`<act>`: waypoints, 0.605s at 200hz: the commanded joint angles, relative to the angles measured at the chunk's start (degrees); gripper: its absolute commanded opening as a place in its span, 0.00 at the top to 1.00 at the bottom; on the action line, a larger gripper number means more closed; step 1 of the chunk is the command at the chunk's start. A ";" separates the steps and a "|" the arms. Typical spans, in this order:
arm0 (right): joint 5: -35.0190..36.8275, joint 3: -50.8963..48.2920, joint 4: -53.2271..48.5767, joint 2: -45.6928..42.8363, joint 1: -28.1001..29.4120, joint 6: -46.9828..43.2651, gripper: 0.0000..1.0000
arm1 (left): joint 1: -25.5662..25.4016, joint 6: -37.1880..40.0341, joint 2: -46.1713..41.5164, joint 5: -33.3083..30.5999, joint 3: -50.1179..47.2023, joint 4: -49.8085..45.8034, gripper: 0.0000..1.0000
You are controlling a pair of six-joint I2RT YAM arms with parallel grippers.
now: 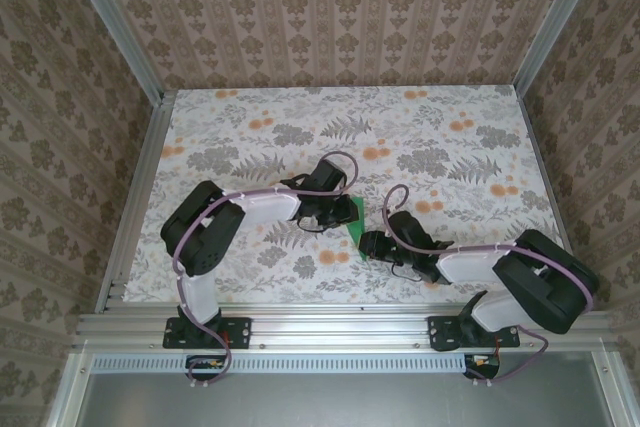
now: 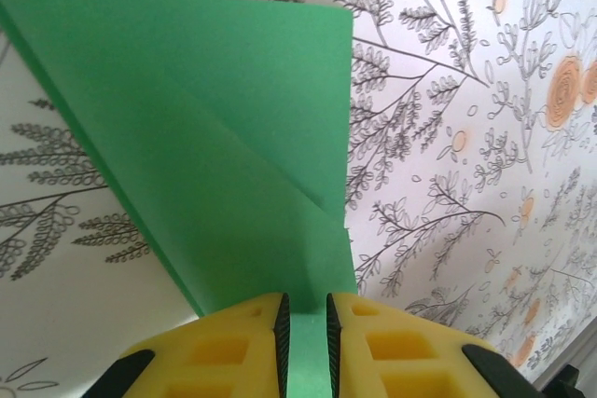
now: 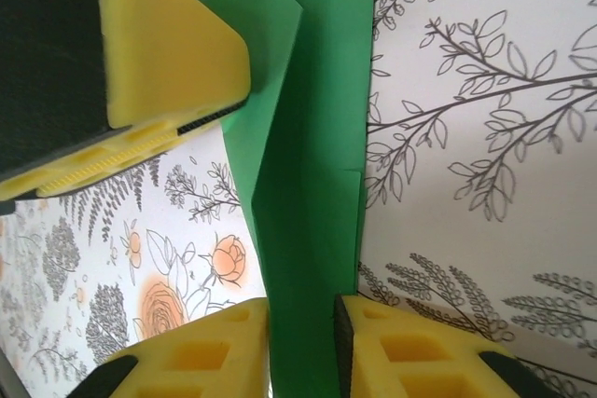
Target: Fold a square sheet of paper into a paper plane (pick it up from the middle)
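The sheet of paper (image 1: 352, 222) is in the middle of the table (image 1: 450, 147), toward its near edge, between the two grippers, and only the left one holds it. From above, its long axis goes from the far side to the near side, leaning a little to the right at the near end. It is bright green, thin and matte, and it is no longer a flat square: the left wrist view shows a layer folded over with a straight slanting crease (image 2: 270, 165), and the right wrist view shows folded layers with sharp edges (image 3: 317, 137). Which end is the pointed one I cannot tell. The left gripper (image 1: 340, 215) has its jaws narrow, with the edge of the paper pinched between the yellow ribbed pads (image 2: 252, 342). The right gripper (image 3: 303, 351) also has the green paper filling the gap between its jaws. The table has a smooth cover printed with grey leaves and orange flowers.
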 commanded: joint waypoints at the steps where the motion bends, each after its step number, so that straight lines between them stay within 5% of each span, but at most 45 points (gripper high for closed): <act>1: 0.50 2.55 -9.21 -2.60 -0.31 -3.31 0.72 | 0.05 1.93 1.00 1.30 1.75 -0.68 0.79; 121: 0.96 8.95 -11.66 -0.04 -1.07 -9.63 0.68 | -0.21 2.01 1.81 2.55 2.80 -0.24 0.79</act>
